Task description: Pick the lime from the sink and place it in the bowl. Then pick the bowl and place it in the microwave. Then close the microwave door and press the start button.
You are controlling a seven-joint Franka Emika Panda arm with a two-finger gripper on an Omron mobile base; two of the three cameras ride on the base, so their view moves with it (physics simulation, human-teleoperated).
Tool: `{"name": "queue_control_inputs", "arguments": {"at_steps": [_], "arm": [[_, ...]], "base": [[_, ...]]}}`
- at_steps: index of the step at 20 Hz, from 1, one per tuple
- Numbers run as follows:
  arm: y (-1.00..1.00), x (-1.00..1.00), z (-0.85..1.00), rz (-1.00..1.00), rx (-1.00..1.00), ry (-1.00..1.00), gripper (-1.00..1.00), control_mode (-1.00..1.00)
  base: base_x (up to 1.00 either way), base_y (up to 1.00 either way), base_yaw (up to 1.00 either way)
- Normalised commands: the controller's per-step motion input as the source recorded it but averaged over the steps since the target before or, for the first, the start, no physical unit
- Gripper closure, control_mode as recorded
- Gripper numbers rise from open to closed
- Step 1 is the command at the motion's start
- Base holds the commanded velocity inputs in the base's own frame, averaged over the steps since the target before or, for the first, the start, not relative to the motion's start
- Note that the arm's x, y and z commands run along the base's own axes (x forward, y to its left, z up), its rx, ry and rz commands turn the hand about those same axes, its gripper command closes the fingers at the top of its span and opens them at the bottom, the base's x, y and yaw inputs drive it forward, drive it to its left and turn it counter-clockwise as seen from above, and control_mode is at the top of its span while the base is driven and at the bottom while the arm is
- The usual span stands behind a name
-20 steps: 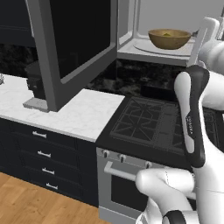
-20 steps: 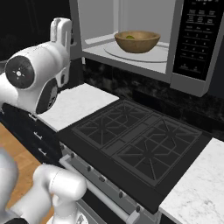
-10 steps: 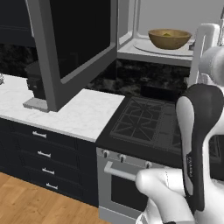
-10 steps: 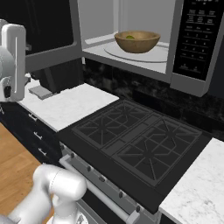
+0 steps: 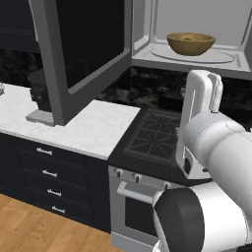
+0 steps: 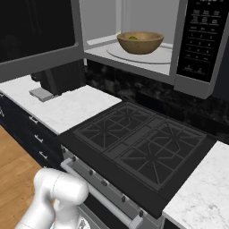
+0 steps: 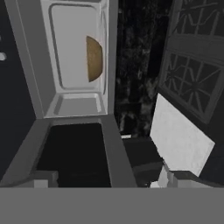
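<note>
Lime point(image 6: 133, 38) sits in the wooden bowl point(image 6: 140, 42) on the microwave point(image 5: 197, 54) turntable, ahead of the end effector. Microwave door point(image 5: 81, 47) hangs open. End effector's tips are barely visible, apparently spread wide and empty.

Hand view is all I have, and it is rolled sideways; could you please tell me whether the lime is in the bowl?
Observer: Yes, the lime lies inside the bowl.
Operator: Thank you. Where does the bowl sit?
Observer: On the glass turntable inside the microwave.
Operator: And the microwave door?
Observer: The microwave door stands wide open, swung out left above the counter.
</note>
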Motion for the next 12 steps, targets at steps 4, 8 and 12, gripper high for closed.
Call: {"name": "queue_control_inputs", "arguments": {"at_steps": [4, 8, 12], "arm": [[0.89, 0.00, -0.38, -0.04, -0.07, -0.09, -1.00, -1.00], [0.97, 0.15, -0.39, -0.11, -0.12, -0.11, -1.00, -1.00], [1.00, 0.35, -0.49, -0.15, -0.11, -0.08, -1.00, -1.00]], "base": [[0.00, 0.00, 0.00], [0.00, 0.00, 0.00], [0.00, 0.00, 0.00]]}}
